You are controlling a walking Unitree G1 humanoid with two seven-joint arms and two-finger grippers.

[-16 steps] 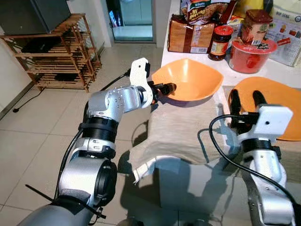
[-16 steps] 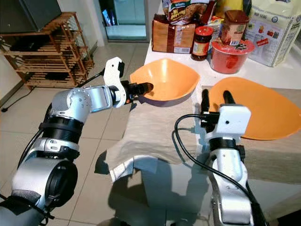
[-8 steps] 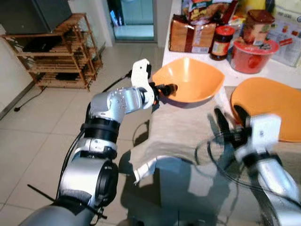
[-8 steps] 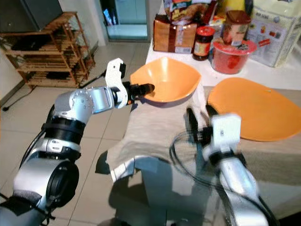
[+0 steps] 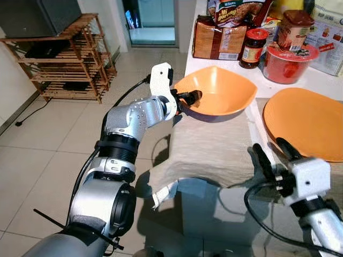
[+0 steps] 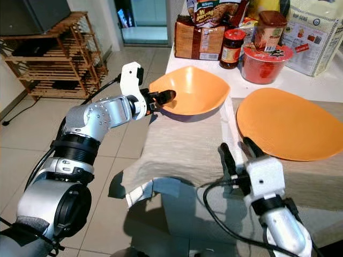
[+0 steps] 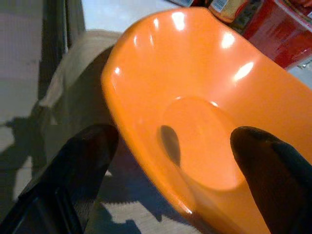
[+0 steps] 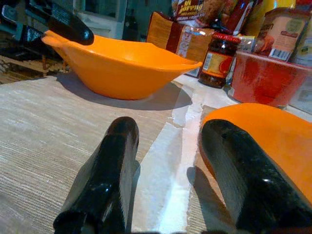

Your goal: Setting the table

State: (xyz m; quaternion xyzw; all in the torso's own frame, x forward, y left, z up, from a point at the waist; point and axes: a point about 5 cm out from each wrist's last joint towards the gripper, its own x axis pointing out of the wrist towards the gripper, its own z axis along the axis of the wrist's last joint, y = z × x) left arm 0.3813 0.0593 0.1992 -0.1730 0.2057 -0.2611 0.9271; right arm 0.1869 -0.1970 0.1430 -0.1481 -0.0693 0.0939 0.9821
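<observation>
1. At the near-left rim of the orange bowl (image 5: 217, 96), the left gripper (image 5: 191, 98) straddles the wall: one finger inside, one outside. In the left wrist view a gap shows between fingers (image 7: 85, 161) and rim, so no firm clamp is confirmed.
2. Bowl sits on the far left part of the beige cloth (image 5: 209, 150), which hangs off the table edge w/ a white-lined corner folded under.
3. Right gripper (image 5: 270, 155) is low at the table's near edge, fingers spread wide, holding nothing. One finger (image 8: 239, 170) points at the edge of the orange plate (image 5: 305, 120); the other lies over the cloth.
4. Plate lies flat, right of the bowl, well apart from it.
5. Behind both: red lidded tub (image 5: 286, 61), dark jar w/ red cap (image 5: 252, 48), bread pack (image 5: 217, 38).
6. Beyond the table, on the tile floor at left: wooden rack (image 5: 64, 61).
</observation>
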